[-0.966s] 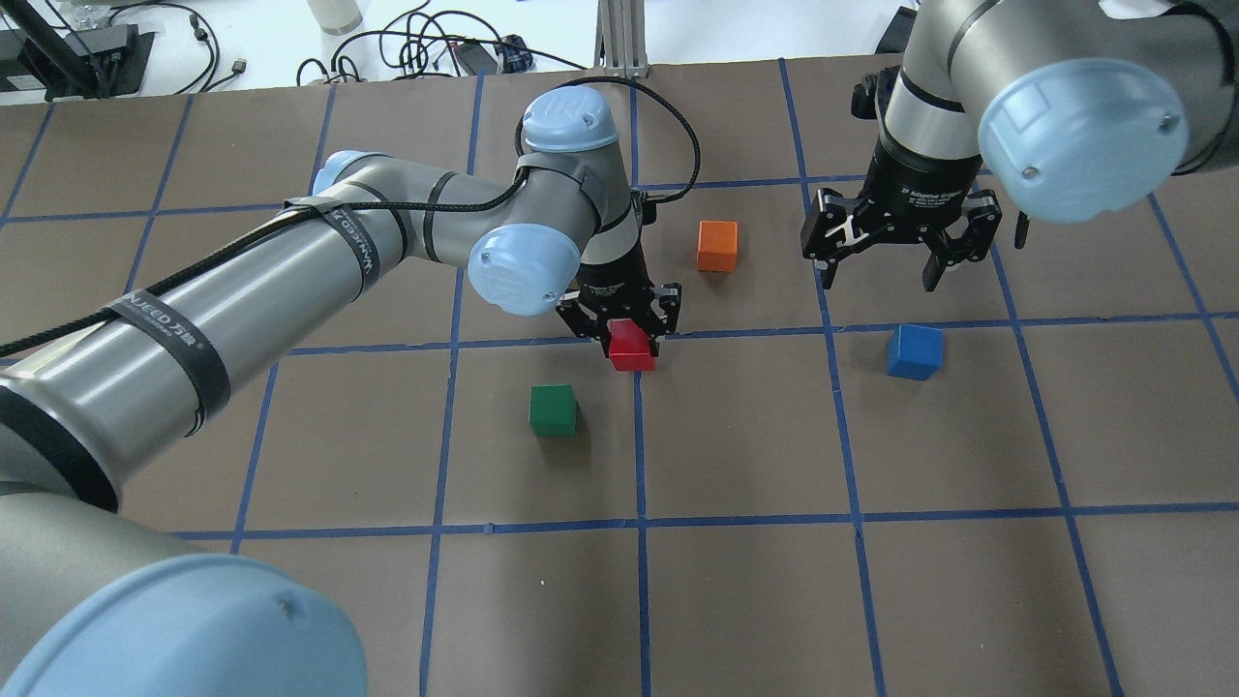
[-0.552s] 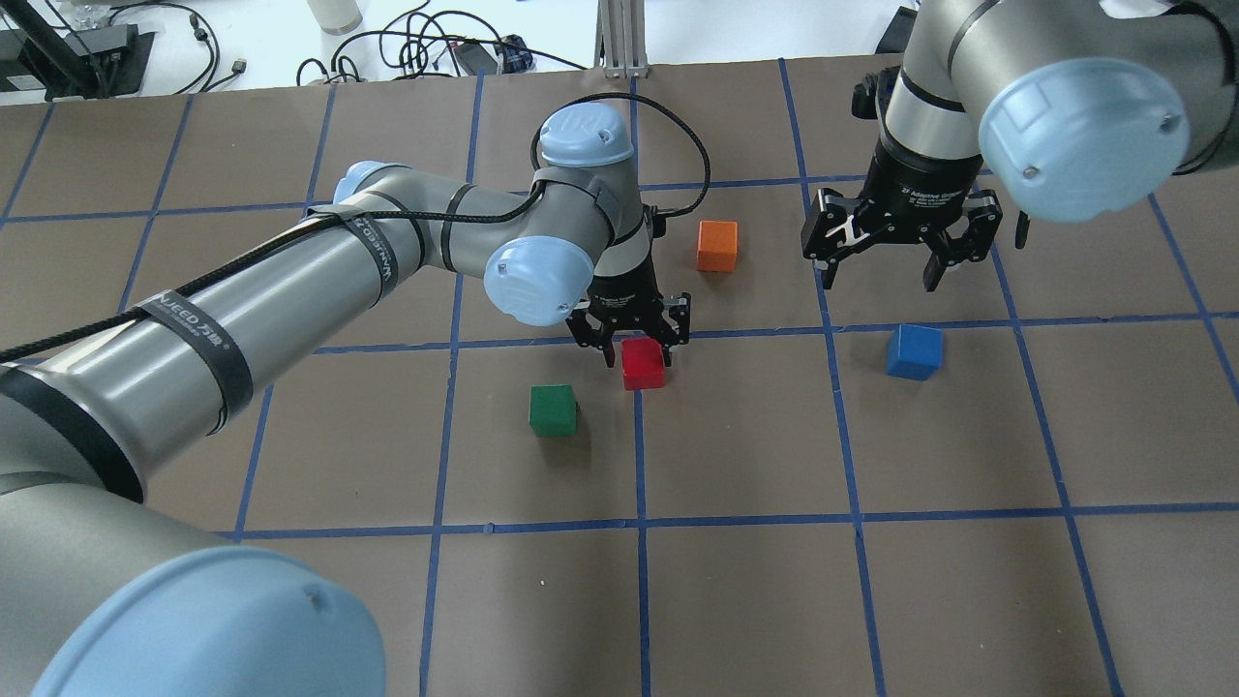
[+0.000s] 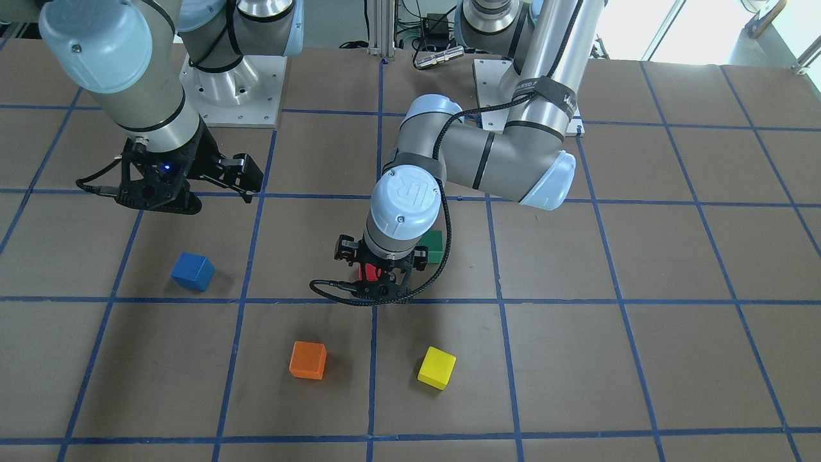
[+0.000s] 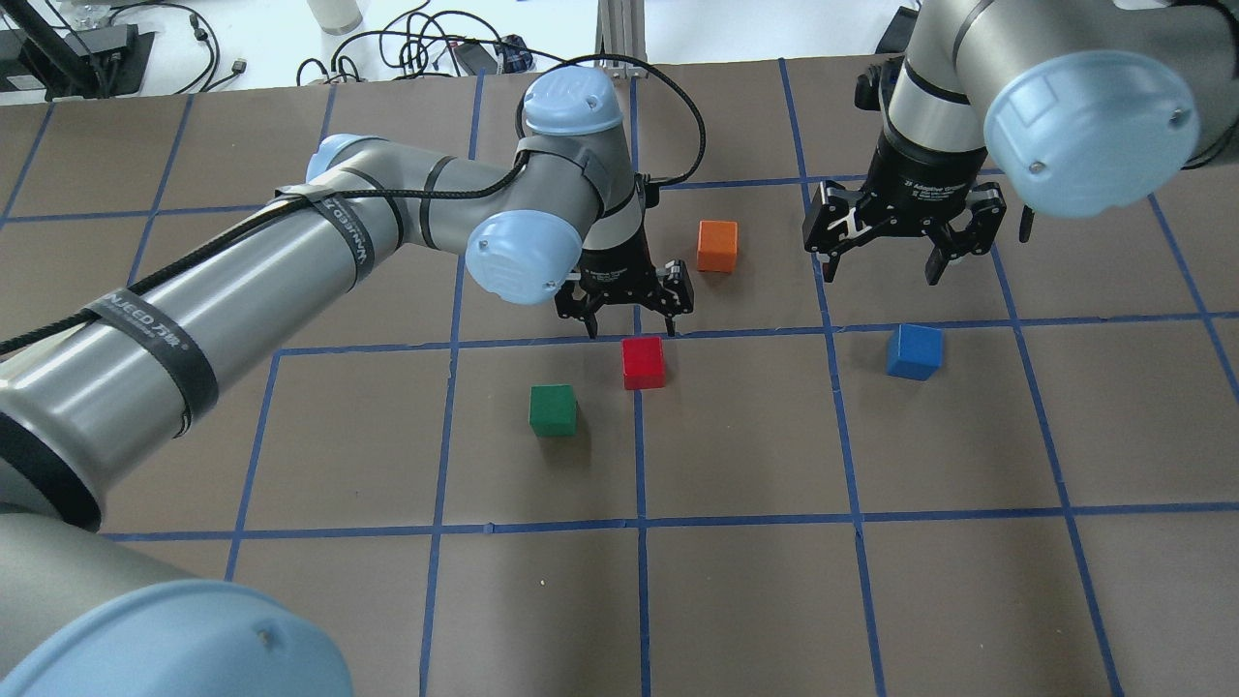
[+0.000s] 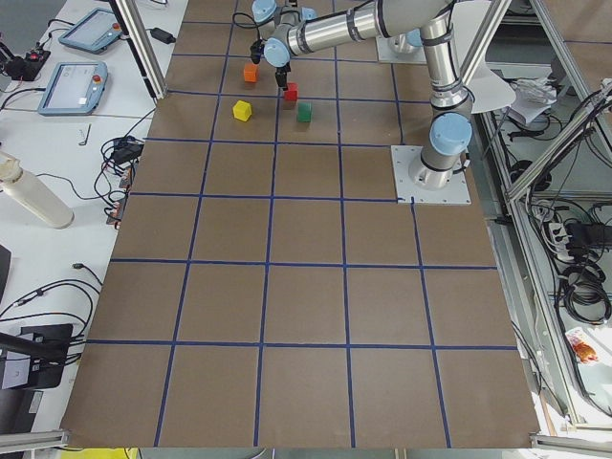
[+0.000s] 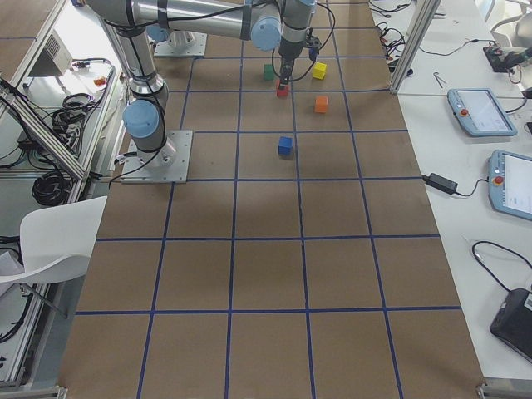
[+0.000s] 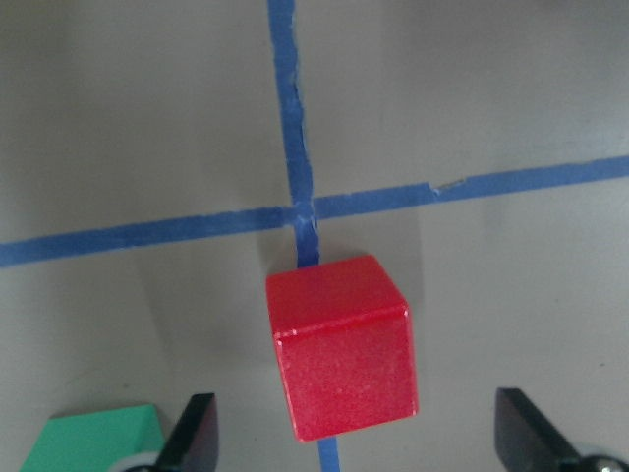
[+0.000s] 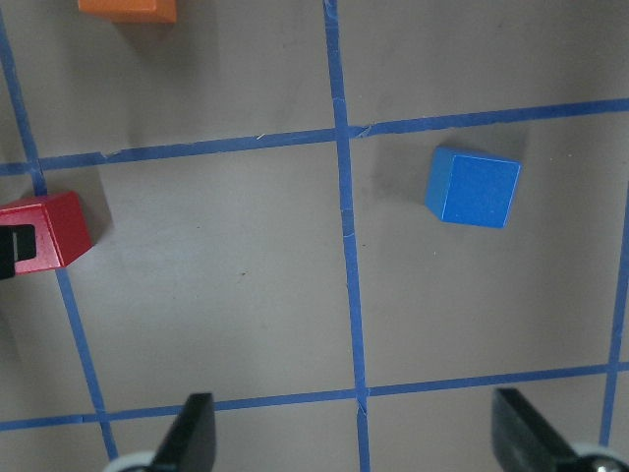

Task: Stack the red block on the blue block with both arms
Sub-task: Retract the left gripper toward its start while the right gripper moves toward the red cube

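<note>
Bright-red small solid matte cube, the red block: lies flat and free on the brown paper-covered table, on a blue tape line just on the robot's side of a crossing; nothing touches it.
Dark-green matte cube: near the red block, to its left and apart from it; no part of this job.
Left gripper: black 2-finger hand, fingers spread wide and empty, hovering just beyond the red block; the left wrist view shows both fingertips standing clear on either side of the cube.
Change: 1 second ago these fingers clamped the red block, tilted off the table; 0.6 seconds ago it sat flat between them; now they have let go and lifted away.
Orange matte cube: beyond and to the right of the left gripper, untouched.
Right gripper: black 2-finger hand, fingers spread and empty, hanging above the table beyond the blue block, almost where it was 1 second ago.
Small solid blue matte cube, the blue block: well apart from the red block, to its right; its top is bare.
Meaning: the left arm's share looks finished, with the red block delivered mid-table. Judged from this, the right arm should take it next and carry it onto the blue block. The stack is not yet made.
</note>
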Controlling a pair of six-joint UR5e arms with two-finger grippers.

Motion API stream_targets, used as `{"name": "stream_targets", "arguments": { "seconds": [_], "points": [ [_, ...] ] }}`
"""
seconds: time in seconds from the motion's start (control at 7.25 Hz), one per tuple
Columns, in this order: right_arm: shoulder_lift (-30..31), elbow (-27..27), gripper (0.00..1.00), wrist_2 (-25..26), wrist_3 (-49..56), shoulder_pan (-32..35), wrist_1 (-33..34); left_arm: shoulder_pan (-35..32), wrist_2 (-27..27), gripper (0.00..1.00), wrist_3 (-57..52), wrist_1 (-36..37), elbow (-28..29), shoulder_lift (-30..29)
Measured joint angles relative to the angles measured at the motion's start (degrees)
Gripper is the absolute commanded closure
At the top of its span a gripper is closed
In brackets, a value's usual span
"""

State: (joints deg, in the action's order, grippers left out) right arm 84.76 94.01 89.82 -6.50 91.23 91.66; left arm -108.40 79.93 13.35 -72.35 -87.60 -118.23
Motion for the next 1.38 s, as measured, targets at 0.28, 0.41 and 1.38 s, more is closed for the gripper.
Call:
{"name": "stream_targets", "arguments": {
  "seconds": [0.28,0.41,1.38],
  "points": [
    [0.1,-0.1,0.0,-0.6,-0.5,0.0,0.1,3.4,3.6,0.0,-0.6,-6.5,4.5,2.1],
    [0.0,-0.1,0.0,-0.9,-0.7,0.0,0.3,5.4,6.3,0.0,-2.1,-10.9,6.7,3.4],
    [-2.5,0.6,0.0,-1.0,-6.0,1.0,4.0,16.7,9.6,0.0,-21.1,-27.0,8.8,16.8]
  ]
}}
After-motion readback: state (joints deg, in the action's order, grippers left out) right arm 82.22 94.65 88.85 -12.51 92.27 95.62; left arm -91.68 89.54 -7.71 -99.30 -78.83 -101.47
